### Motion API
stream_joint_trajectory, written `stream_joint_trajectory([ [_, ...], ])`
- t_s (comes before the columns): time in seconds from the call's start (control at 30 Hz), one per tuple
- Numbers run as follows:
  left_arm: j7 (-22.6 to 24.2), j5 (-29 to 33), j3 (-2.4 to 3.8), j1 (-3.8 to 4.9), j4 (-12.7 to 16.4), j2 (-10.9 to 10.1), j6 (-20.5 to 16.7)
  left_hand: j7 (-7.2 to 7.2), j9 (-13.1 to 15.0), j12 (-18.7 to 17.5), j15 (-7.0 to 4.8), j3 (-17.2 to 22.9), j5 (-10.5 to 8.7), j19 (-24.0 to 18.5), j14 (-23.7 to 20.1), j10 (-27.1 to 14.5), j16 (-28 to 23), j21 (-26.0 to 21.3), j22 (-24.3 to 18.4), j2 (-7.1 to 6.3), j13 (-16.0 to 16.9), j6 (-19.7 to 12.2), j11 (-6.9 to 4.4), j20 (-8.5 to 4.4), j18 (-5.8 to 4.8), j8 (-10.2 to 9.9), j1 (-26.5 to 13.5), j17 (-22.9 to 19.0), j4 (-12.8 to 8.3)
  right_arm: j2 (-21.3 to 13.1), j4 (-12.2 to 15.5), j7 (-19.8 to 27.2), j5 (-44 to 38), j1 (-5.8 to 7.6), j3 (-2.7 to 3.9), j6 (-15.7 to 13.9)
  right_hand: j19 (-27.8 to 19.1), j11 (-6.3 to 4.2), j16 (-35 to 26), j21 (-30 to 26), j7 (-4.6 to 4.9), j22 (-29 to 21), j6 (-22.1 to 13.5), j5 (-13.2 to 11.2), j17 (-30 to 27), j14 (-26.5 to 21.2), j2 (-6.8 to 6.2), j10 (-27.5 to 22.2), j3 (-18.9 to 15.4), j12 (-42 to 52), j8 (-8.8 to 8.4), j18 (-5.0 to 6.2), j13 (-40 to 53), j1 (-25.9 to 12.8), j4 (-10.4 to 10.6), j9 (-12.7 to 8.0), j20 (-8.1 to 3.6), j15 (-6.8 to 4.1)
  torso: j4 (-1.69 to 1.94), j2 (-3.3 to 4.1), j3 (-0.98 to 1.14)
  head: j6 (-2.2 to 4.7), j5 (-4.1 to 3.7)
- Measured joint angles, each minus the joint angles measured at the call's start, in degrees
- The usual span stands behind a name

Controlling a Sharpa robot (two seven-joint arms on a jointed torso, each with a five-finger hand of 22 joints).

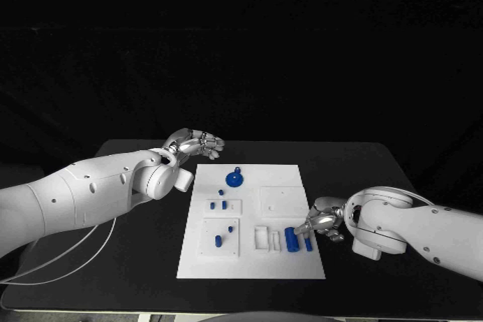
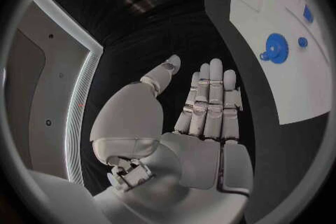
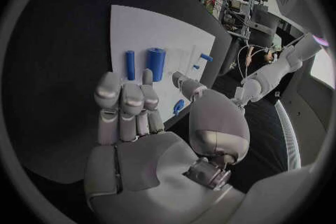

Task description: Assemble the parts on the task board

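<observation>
Task board [image 1: 271, 266] flat at table [image 1: 373, 161] centre. Blue gear [image 1: 234, 179] on board's far part; small pegs [image 1: 218, 205] mid-left; thick blue cylinder [image 1: 292, 239] near right edge. Right hand [image 1: 324, 223] just beside board's right edge, near cylinder, fingers apart, holding nothing. Left hand [image 1: 194, 144] beyond board's far-left corner, fingers extended, empty.

A robotics lab — cluttered equipment racks [image 3: 245, 5] beyond the black table [image 1: 131, 266].

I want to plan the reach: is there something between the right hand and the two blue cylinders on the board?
No. In the head view the right hand reaches right up to the blue cylinders, with nothing between. The right wrist view agrees.
</observation>
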Motion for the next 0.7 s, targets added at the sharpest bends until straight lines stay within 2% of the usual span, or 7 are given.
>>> stream_joint_trajectory([
  [0.17,0.02,0.01,0.02,0.01,0.45,-0.12,0.05,0.0,-0.05,0.0,0.21,-0.09,0.0,0.0,0.21,0.0,0.0,0.0,0.05,0.22,0.0,0.0,0.0,0.0,0.0,0.0,-0.22,0.08,0.09,1.3,-0.76,-0.86,-0.65,-0.28,-0.21,-0.01,0.29,0.0,0.0,0.06,-0.05,0.0,-0.57,-0.03,0.09,0.24,-1.0,0.0,0.98,-0.19,-0.38,0.0,0.12,-0.71,0.97,0.2,-0.29,0.21,0.21,0.09,-0.07,-0.26,-0.4],
  [0.2,0.05,0.01,0.1,0.11,0.63,-0.03,0.09,0.0,-0.06,0.0,0.21,-0.15,0.0,0.0,0.21,0.0,0.0,0.0,0.06,0.22,-0.01,0.0,0.0,0.0,0.0,0.0,-0.22,0.12,0.15,1.44,-0.97,-1.01,-0.8,-0.46,-0.26,-0.01,0.29,0.0,0.0,0.06,-0.05,0.0,-0.57,-0.03,0.13,0.24,-1.0,-0.01,0.97,-0.19,-0.38,-0.01,0.17,-0.71,0.97,0.25,-0.29,0.21,0.61,0.3,-0.17,0.03,-1.18],
  [0.23,0.08,0.01,0.13,0.15,0.75,0.02,0.12,0.0,-0.06,0.0,0.21,-0.15,0.0,0.0,0.21,0.0,0.0,0.0,0.05,0.22,-0.05,0.0,0.0,0.0,0.0,0.0,-0.22,0.14,0.15,1.61,-1.21,-1.13,-0.92,-0.59,-0.32,-0.01,0.29,0.0,0.0,0.06,-0.05,0.0,-0.57,-0.03,0.15,0.24,-1.09,0.0,1.05,-0.19,-0.38,-0.01,0.2,-0.79,1.04,0.27,-0.29,0.21,1.35,0.67,-0.36,0.41,-2.11],
  [0.33,0.09,0.03,0.0,0.0,0.74,-0.37,0.17,0.0,-0.05,0.0,0.21,-0.15,0.0,0.0,0.21,0.0,-0.23,0.0,0.07,0.09,-0.06,0.0,0.0,0.0,-0.02,0.0,-0.42,0.17,0.15,2.71,-1.67,-1.43,-1.44,-0.94,-0.37,0.06,0.29,0.0,0.0,0.06,-0.04,-0.01,-0.58,-0.03,0.15,0.25,-1.3,-0.01,1.14,-0.18,-0.39,-0.01,0.21,-1.01,1.13,0.31,-0.28,0.22,2.63,1.28,-0.71,0.79,-3.21],
  [0.37,0.09,0.04,-0.06,-0.08,0.74,-0.51,0.17,0.0,-0.05,0.0,0.21,-0.15,0.0,0.0,0.21,0.0,-0.23,0.0,0.11,0.02,-0.06,0.0,0.0,0.0,-0.02,0.0,-0.49,0.21,0.15,2.92,-1.75,-1.53,-1.61,-1.04,-0.42,0.09,0.3,0.0,0.0,0.06,-0.04,-0.01,-0.59,-0.03,0.15,0.25,-1.3,-0.01,1.14,-0.33,-0.36,-0.02,0.21,-1.01,1.13,0.44,-0.28,0.22,2.86,1.39,-0.77,0.8,-3.36],
  [0.53,0.08,0.06,-0.04,-0.13,1.16,-0.47,0.27,0.0,-0.1,0.0,0.21,-0.3,0.0,0.0,0.21,0.0,-0.23,-0.23,0.11,0.03,-0.09,0.0,0.0,0.0,-0.03,0.0,-0.49,0.3,0.3,3.33,-2.41,-1.75,-2.08,-2.1,-0.64,0.11,0.31,0.0,0.0,0.06,-0.03,-0.01,-0.78,-0.03,0.15,0.26,-1.3,-0.01,1.14,-0.43,-0.36,-0.03,0.14,-1.01,1.13,0.87,-0.27,0.23,3.42,1.7,-0.91,0.58,-3.61],
  [0.7,0.08,0.07,0.02,-0.04,1.11,-0.54,0.31,0.0,-0.11,0.0,0.21,-0.3,0.0,0.0,0.21,0.0,-0.23,-0.23,0.17,0.25,-0.11,0.0,0.0,0.0,-0.03,0.0,-0.72,0.36,0.3,4.63,-3.59,-1.79,-2.54,-2.15,-0.3,0.11,0.42,0.0,0.0,0.06,-0.02,-0.01,-0.79,-0.03,0.2,0.35,-1.3,0.0,1.29,-0.45,-0.37,-0.05,0.11,-1.01,1.29,1.22,-0.2,0.32,3.61,1.81,-0.98,0.37,-3.6],
])
